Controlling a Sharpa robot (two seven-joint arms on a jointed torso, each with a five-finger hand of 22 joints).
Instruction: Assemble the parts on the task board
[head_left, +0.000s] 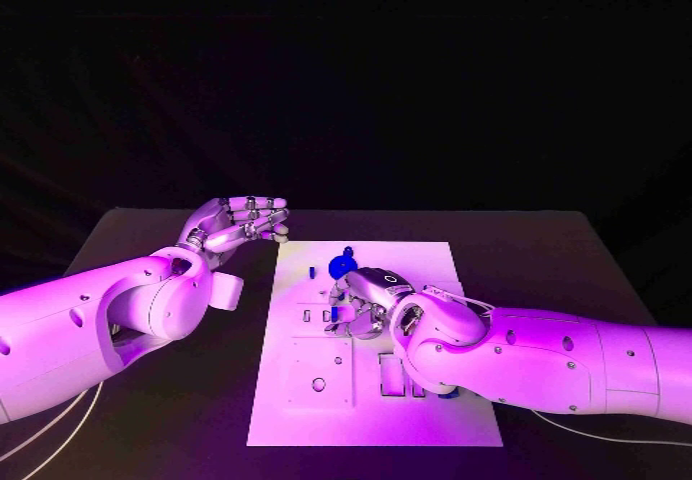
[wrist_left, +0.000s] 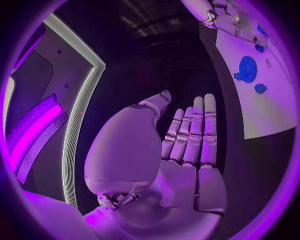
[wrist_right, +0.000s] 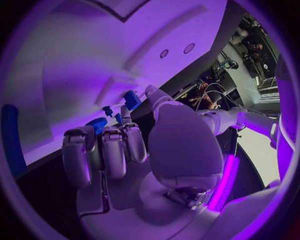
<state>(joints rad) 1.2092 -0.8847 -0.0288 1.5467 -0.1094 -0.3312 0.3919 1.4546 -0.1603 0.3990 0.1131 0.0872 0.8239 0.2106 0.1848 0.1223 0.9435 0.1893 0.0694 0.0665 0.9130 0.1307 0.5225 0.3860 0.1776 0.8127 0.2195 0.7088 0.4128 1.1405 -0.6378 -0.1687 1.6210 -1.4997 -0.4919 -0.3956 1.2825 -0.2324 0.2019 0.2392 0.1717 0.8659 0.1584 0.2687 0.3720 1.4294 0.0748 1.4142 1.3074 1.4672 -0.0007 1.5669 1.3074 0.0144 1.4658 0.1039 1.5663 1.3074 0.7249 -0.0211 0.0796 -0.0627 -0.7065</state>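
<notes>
- Task board (head_left: 433, 410): a white plate lying mid-worktop, long axis running away from me.
- Blue round part (head_left: 343, 265) sits near the board's far end, just beyond my right hand (head_left: 368, 300).
- My right hand hovers over the board, fingers curled; whether it pinches a small blue piece (wrist_right: 131, 100) I cannot tell.
- My left hand (head_left: 238, 225) waits off the board's left edge, released, fingers straight, holding nothing.
</notes>
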